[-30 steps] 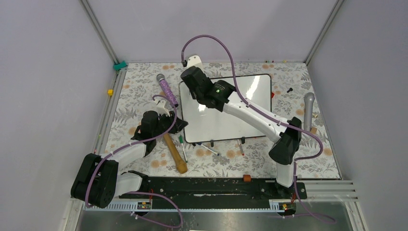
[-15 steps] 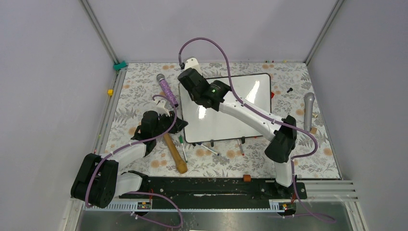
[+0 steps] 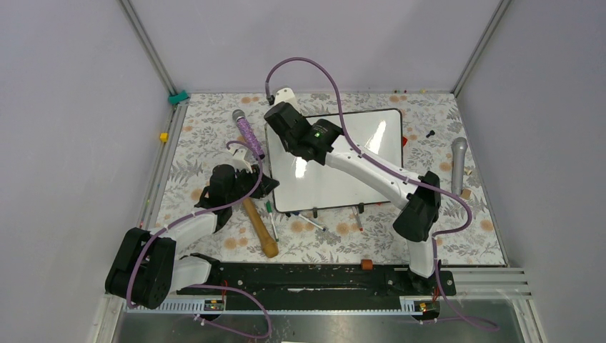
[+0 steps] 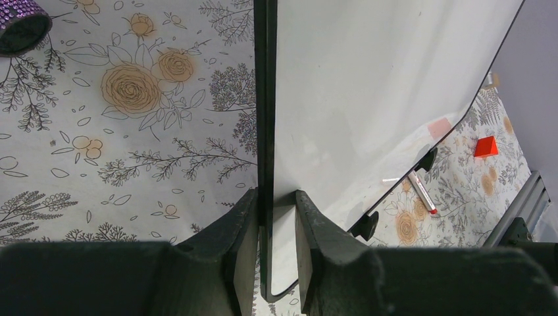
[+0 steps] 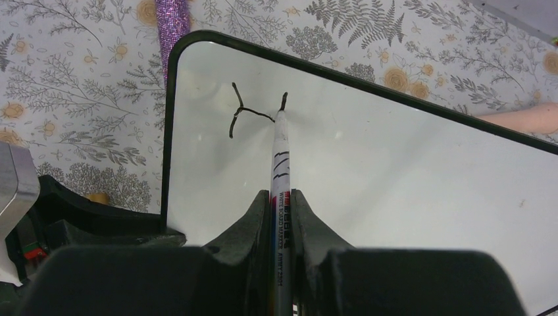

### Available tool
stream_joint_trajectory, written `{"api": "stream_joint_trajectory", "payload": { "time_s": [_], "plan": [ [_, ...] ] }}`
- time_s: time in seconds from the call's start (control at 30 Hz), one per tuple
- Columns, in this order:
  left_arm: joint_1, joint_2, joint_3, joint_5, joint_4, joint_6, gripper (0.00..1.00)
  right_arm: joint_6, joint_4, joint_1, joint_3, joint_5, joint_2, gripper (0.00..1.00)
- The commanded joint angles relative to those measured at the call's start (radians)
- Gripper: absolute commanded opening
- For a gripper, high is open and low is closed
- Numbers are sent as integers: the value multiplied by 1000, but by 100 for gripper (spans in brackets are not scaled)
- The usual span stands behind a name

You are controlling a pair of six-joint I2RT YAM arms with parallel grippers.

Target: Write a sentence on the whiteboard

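Two grippers share this step. The right gripper is closed on a whiteboard marker, the barrel pinched between its fingers and the tip pressed to the whiteboard. The tip sits at the lower end of a short upright stroke, the newest mark of the sentence. So far the sentence is only a curved left stroke and a crossbar near the board's corner, seemingly the start of the first letter.

Draw the tip down in one even pass so that the upright crosses the end of the crossbar. Hold the pressure light and the marker's tilt constant, since the line thins wherever the tip lifts. Make the letters small: nearly the whole glossy surface is blank, and almost the whole sentence remains to be written.

The left gripper clamps the board's black frame on the left edge, one finger on each face. Let it brace the board against the push of the marker.

The board is propped at a tilt over the floral tablecloth. A purple microphone lies just beside the writing corner, and a wooden mallet lies near the left gripper.
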Motion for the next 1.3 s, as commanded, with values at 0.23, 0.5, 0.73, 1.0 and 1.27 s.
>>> {"api": "stream_joint_trajectory", "payload": {
  "time_s": [0.23, 0.5, 0.73, 1.0, 1.27],
  "plan": [
    [-10, -15, 36, -10, 16, 16, 0, 15, -72, -10, -21, -87, -42, 0],
    [-9, -14, 36, -10, 16, 15, 0, 10, -126, -10, 13, -110, -33, 0],
    [-10, -14, 35, -8, 18, 14, 0, 12, -108, -9, 2, -121, -75, 0],
    [-9, -13, 36, -8, 18, 14, 0, 5, 98, -10, -233, -105, -270, 0],
    [-10, -15, 36, -11, 17, 14, 0, -19, 272, -9, -429, -63, -399, 0]
  ]
}}
